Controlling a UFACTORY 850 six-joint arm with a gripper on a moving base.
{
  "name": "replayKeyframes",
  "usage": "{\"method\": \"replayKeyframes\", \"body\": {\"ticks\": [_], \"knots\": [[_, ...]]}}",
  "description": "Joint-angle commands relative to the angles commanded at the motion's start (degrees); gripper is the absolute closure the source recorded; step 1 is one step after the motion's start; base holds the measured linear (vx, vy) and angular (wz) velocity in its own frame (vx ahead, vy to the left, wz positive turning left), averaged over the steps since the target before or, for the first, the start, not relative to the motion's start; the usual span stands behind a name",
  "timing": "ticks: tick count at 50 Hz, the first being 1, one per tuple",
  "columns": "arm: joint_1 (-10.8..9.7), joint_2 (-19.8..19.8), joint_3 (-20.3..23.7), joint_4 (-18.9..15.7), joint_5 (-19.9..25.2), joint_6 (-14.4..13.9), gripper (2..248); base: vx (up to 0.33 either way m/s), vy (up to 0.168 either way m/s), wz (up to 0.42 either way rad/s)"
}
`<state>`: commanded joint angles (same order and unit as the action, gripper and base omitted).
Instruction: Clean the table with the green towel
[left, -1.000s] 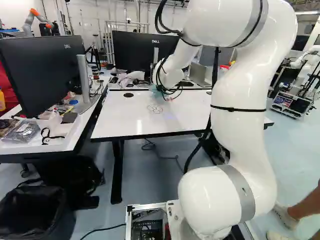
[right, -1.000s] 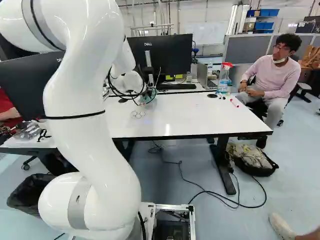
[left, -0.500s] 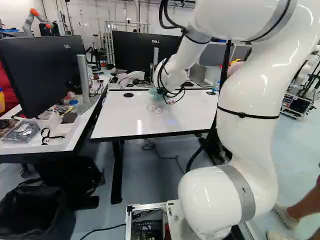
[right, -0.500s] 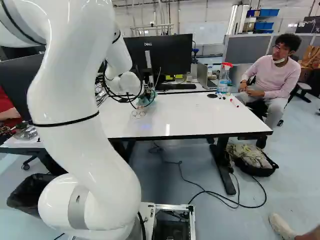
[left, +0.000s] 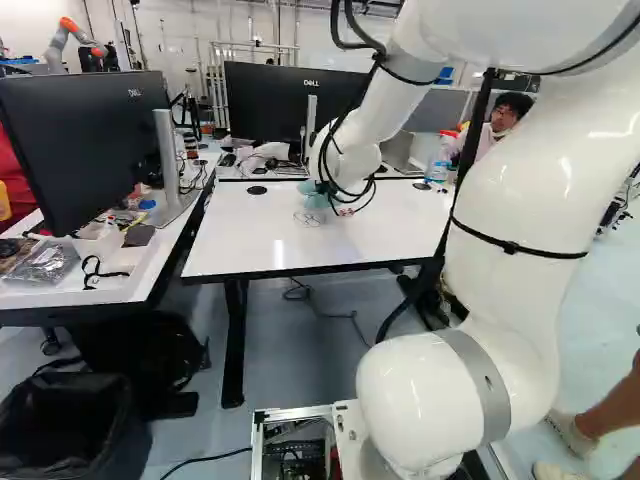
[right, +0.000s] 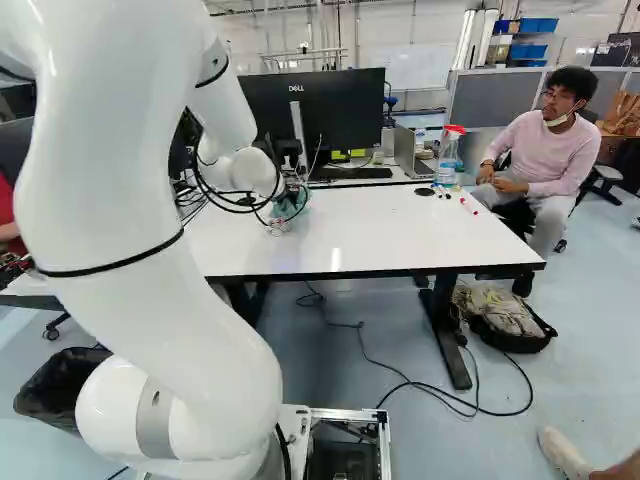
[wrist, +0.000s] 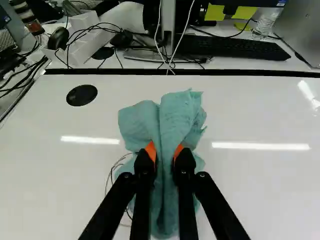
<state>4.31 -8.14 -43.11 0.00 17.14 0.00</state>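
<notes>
You have the green towel (wrist: 187, 112) on the far-left part of the white bench (right: 390, 230) as the right base view shows it, bunched up and apparently resting on the surface. Expect it to be light, limp and forgiving: nothing in it should break, but loose folds may drag or tuck under as you push. The thick gathered ridge at its middle is the place to hold it, which leaves the spread cloth on either side to wipe; a corner would only trail.

Your hand (wrist: 164, 151) is already there. Its fingers stand a little apart, clamped on that ridge, with the orange pads (wrist: 151, 150) pressing into the cloth from both sides. The drawn loops (left: 309, 218) lie beside and partly under the towel, so wiping looks to be the step in hand, with those marks left to clear. Keep the pressure gentle, or your fingertips could scrape the bench through the thin cloth.
</notes>
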Motion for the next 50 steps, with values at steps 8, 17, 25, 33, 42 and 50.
{"method": "replayKeyframes", "body": {"ticks": [8, 17, 25, 33, 42, 50], "knots": [[0.1, 1.9, 2.1, 0.0, 0.8, 0.0, 195, 0.000, 0.000, 0.000], [0.2, 3.4, 3.8, 0.0, 2.0, 0.0, 195, 0.000, 0.000, 0.000], [0.2, 2.9, 4.1, 0.0, 3.1, 0.0, 195, 0.000, 0.000, 0.000], [0.3, 2.2, 4.5, 0.0, 4.3, 0.0, 195, 0.000, 0.000, 0.000], [0.7, 2.1, 5.7, 0.0, 6.0, 0.0, 195, 0.000, 0.000, 0.000], [1.3, 2.5, 7.3, 0.0, 6.5, 0.0, 195, 0.000, 0.000, 0.000]]}}
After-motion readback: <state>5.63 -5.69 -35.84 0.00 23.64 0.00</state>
